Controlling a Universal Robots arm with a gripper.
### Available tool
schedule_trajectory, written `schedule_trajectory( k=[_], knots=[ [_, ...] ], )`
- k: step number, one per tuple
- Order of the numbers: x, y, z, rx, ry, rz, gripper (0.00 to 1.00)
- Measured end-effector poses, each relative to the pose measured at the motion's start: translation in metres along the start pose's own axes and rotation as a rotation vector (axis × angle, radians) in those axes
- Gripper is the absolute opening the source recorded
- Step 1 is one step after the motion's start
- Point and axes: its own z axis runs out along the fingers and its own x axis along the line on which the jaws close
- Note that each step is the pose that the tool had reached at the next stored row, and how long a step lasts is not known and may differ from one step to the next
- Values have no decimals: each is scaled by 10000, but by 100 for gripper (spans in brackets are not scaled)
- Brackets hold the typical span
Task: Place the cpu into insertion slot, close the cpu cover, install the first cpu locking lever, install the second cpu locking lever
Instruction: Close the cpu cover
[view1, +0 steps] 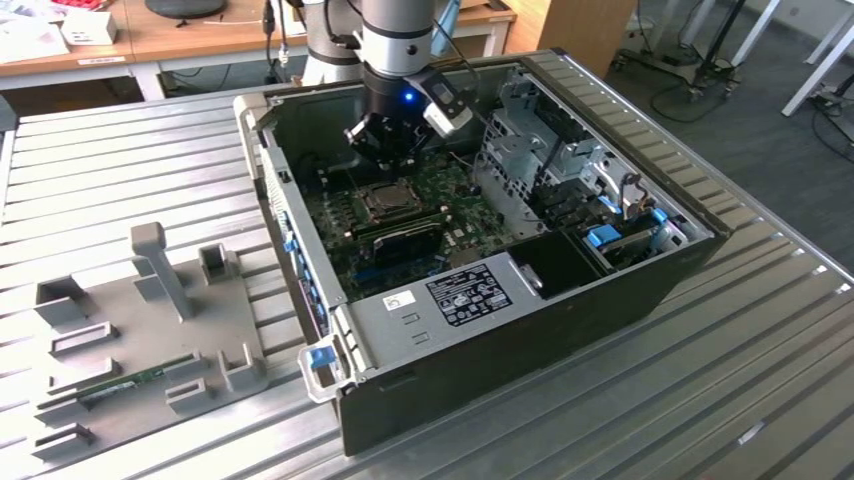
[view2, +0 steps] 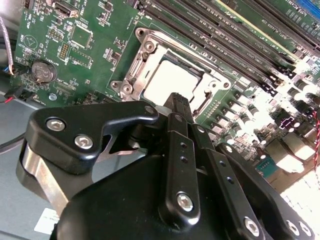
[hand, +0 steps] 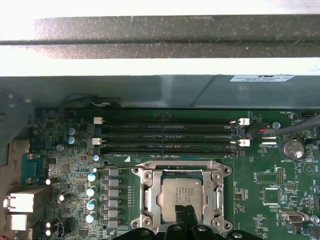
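Cpu (hand: 182, 197) is in, folks: the silver-grey chip lies flat and square in the insertion slot (hand: 159, 180), near the middle of the green motherboard (hand: 270, 175) and just beside the long memory slots (hand: 165, 127). So step one looks done.

The cpu cover (hand: 147, 192) appears to be down too. Its metal frame sits level around the chip, which shows through the big window in both wrist views. I'd call step two done or very nearly so.

Whether either locking lever is hooked under its catch, I can't tell. Judged from here, those two steps remain the open part of the job.

The hand (view2: 177, 100) hangs right over the socket, its tip at the cover's near edge. The two dark fingers look pressed together with nothing between them, so it is closed and empty. Whether the tip touches the frame or floats just above it, I can't say.

In the exterior view the arm reaches down into the open computer case (view1: 534, 330), which lies on its side on the slatted metal counter (view1: 747, 400).
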Motion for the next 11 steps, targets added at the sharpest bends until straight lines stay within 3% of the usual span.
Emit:
schedule_trajectory(
  k=[11],
  knots=[
    [-2,0,18,-2,-1,4,10]
  ],
)
